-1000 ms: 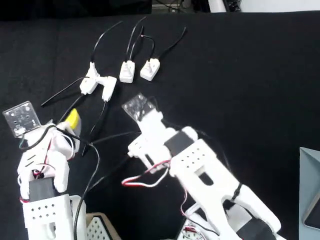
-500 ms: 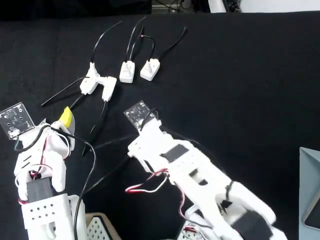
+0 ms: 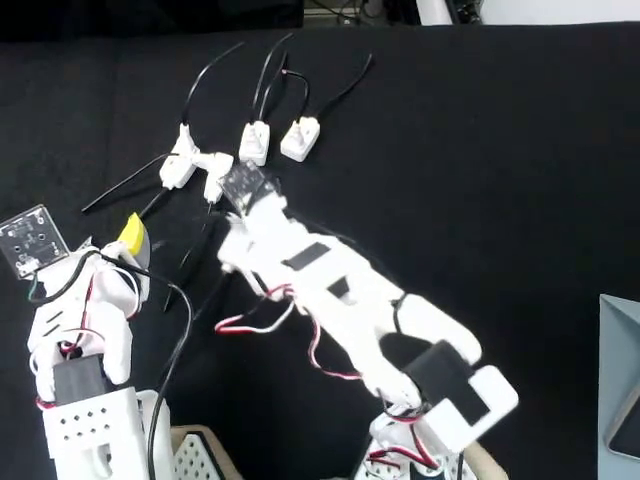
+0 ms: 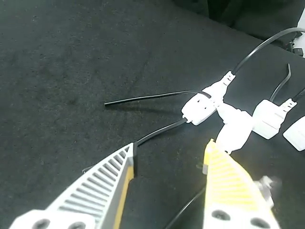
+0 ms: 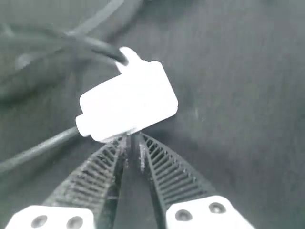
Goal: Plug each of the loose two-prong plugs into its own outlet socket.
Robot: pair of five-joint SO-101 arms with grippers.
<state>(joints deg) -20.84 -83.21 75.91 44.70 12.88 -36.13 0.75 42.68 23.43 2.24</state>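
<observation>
Several white plug and socket bodies on black cords lie at the far left of the black table. Two of them [image 3: 196, 166] sit end to end, touching; two more [image 3: 254, 143] [image 3: 299, 139] lie apart beside them. My right arm [image 3: 300, 265] stretches over to this group. My right gripper [image 5: 133, 142] is shut, its tips touching the edge of a white plug body [image 5: 126, 102], nothing between the fingers. My left gripper [image 4: 170, 144] is open above the cloth, short of the touching pair [image 4: 217, 114]; its yellow finger [image 3: 131, 232] is the right one.
Loose black cords [image 3: 205, 75] fan out toward the far edge and trail back between the arms [image 3: 195, 260]. A grey object [image 3: 622, 380] sits at the right edge. Bare black cloth [image 3: 480, 150] covers the right half of the table.
My right arm has swung left and forward until its gripper reached the plugs. My left arm shifted slightly left early on, then stayed still.
</observation>
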